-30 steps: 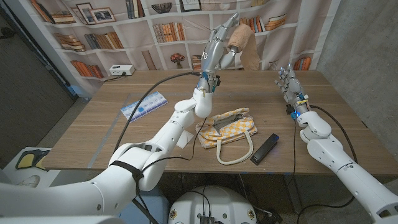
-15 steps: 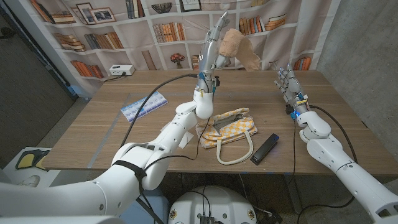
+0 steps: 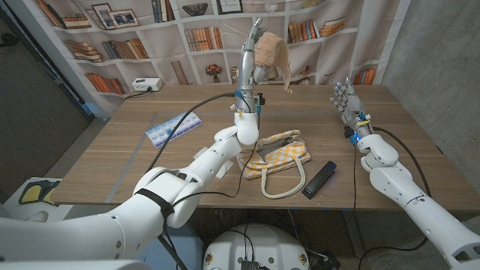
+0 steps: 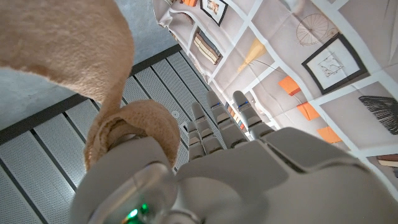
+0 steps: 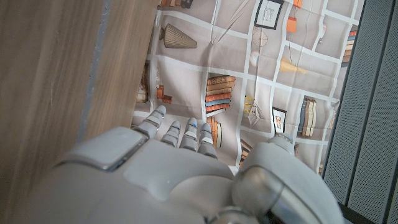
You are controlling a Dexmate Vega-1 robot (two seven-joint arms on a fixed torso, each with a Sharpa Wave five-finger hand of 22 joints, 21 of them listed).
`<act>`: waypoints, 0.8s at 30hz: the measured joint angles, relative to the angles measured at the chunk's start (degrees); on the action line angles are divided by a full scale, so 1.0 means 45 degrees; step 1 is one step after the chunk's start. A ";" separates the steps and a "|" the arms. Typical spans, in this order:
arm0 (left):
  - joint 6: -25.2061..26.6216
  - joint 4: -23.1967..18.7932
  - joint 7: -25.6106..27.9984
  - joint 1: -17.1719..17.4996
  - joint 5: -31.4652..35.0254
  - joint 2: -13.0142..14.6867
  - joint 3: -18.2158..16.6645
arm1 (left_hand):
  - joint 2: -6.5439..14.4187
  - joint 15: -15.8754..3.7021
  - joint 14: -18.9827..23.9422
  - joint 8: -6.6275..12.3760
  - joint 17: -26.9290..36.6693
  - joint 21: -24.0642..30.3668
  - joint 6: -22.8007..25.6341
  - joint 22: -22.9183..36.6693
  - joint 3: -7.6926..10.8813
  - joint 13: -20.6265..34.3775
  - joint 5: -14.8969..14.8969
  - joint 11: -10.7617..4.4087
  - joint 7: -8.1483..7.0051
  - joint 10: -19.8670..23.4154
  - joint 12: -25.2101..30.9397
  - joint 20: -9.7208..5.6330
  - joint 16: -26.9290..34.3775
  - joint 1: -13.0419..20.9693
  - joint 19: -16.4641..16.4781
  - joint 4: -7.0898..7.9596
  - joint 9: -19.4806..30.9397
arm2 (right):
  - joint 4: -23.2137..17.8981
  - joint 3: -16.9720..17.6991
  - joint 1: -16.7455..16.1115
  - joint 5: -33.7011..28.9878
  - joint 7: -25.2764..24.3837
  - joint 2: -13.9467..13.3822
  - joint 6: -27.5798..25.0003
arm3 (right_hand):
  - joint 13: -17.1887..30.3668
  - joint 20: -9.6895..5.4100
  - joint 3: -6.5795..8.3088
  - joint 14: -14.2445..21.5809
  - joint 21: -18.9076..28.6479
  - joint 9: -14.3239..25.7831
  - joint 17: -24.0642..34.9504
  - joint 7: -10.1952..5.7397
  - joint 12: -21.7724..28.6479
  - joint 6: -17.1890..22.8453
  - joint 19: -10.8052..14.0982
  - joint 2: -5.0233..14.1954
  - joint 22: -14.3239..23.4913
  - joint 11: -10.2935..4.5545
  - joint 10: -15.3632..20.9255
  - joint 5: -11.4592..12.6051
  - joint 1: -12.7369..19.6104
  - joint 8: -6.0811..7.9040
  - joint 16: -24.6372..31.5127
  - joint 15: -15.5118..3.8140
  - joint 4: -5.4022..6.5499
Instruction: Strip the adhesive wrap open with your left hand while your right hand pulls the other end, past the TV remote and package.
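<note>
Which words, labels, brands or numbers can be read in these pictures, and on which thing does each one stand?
No text can be read with certainty.
Blue and white flat package on the table: it carries print, too small and blurred to read.
Book spines on the bookshelf backdrop: no legible titles.
Black TV remote: no readable marks.
White box at the table's far edge: no readable label.

Left hand (image 3: 250,46) holds tan wrap (image 3: 271,52) aloft; right hand (image 3: 346,100) upright.

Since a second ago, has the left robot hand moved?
Yes. The left robot hand, holding the adhesive wrap, has swung leftward against the bookshelf backdrop.
</note>
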 measured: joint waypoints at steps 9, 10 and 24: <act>0.0315 -0.0409 0.0005 0.0008 -0.2413 0.0720 0.1624 | 0.0259 -0.0023 0.0161 0.0631 0.0254 0.0166 0.1215 0.0139 0.3094 0.0100 0.0284 -0.0127 -0.0621 0.0170 0.0062 0.0064 0.0144 0.0235 -0.0065 -0.0027 0.0243 | 0.0048 -0.0063 0.0052 0.0016 0.0092 0.0013 0.0000 | 0.0001 0.0000 0.0000 0.0000 0.0000 0.0000 0.0000 0.0000 0.0000 -0.0001 0.0000 0.0000 0.0000 0.0000 0.0000 0.0000 0.0000 0.0000 0.0000 0.0000 0.0000; 0.0332 -0.0435 0.0010 0.0016 -0.2521 0.0770 0.1732 | 0.0261 -0.0070 0.0207 0.0724 0.0312 0.0253 0.1394 0.0148 0.3445 0.0117 0.0245 -0.0178 -0.0702 0.0220 0.0087 0.0060 0.0202 0.0277 -0.0061 -0.0043 0.0284 | 0.0047 -0.0064 0.0052 0.0018 0.0098 0.0013 0.0000 | 0.0000 0.0000 0.0004 0.0000 0.0000 0.0000 0.0000 0.0000 0.0000 -0.0001 0.0000 0.0000 0.0000 0.0000 0.0000 0.0000 0.0000 0.0000 0.0000 0.0000 -0.0004; 0.0443 -0.0899 0.0014 0.0290 -0.3858 0.1283 0.2623 | 0.0104 -0.0344 0.1734 0.2190 0.1325 0.0928 0.2383 0.0089 0.5504 0.0979 -0.1446 -0.0209 -0.0427 0.1821 0.1108 -0.0304 0.1218 0.1715 0.0302 -0.0850 0.1222 | -0.0118 -0.0071 -0.0076 0.0045 0.0128 -0.0069 -0.0070 | 0.0000 0.0000 0.0053 0.0000 0.0000 0.0000 0.0000 0.0002 0.0000 0.0137 0.0000 0.0000 0.0000 -0.0053 0.0053 0.0000 0.0000 0.0000 0.0000 0.0000 -0.0053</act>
